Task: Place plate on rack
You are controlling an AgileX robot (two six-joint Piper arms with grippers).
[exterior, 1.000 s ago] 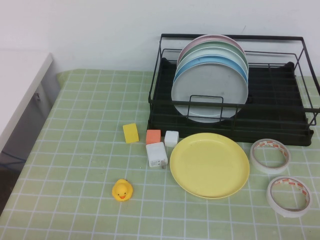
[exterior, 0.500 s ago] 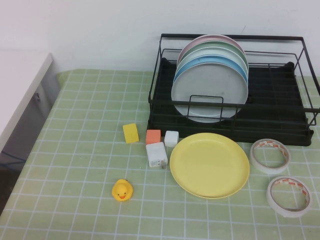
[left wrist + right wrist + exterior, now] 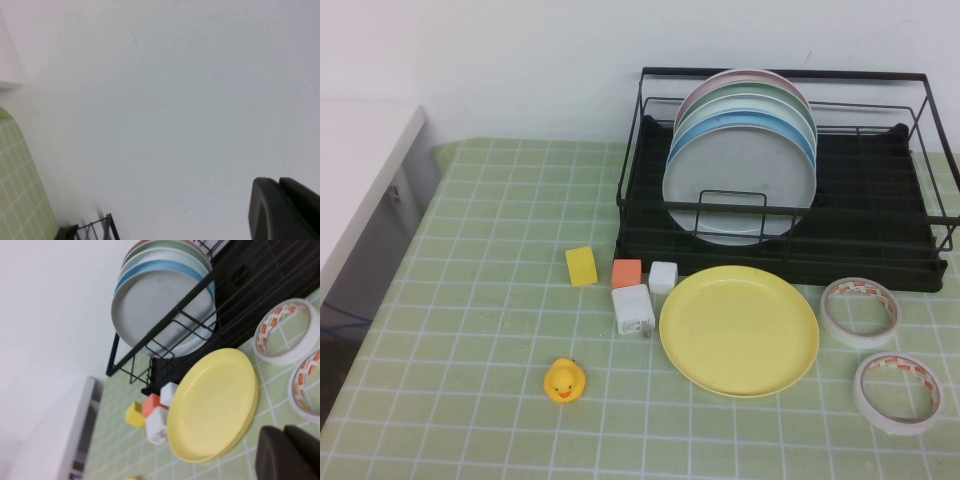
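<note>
**Yellow plate flat on the table, both arms out of the overhead frame**

Plainly, little of either arm shows. The left gripper (image 3: 285, 209) appears only as a dark finger edge in a corner of its own wrist view, raised and facing the white wall; its claw is shut. The right gripper (image 3: 290, 452) is likewise a dark sliver in its wrist view, hovering above the table on the near side of the plate, and its claw is shut too.

The plate (image 3: 739, 329) lies flat on the green checked table (image 3: 470, 300), just in front of the rack (image 3: 860, 250) and up against it. Inside the rack a stack of plates (image 3: 740, 160) stands upright, the grey one foremost, each partly hiding the one behind.

Left of the plate sit a white charger (image 3: 633, 309), an orange block (image 3: 626, 272), a white cube (image 3: 663, 276) and a yellow block (image 3: 582, 266); a rubber duck (image 3: 564, 380) sits farther left and nearer. Right of the plate lie two tape rolls (image 3: 861, 311), with red printing too small to read.
</note>
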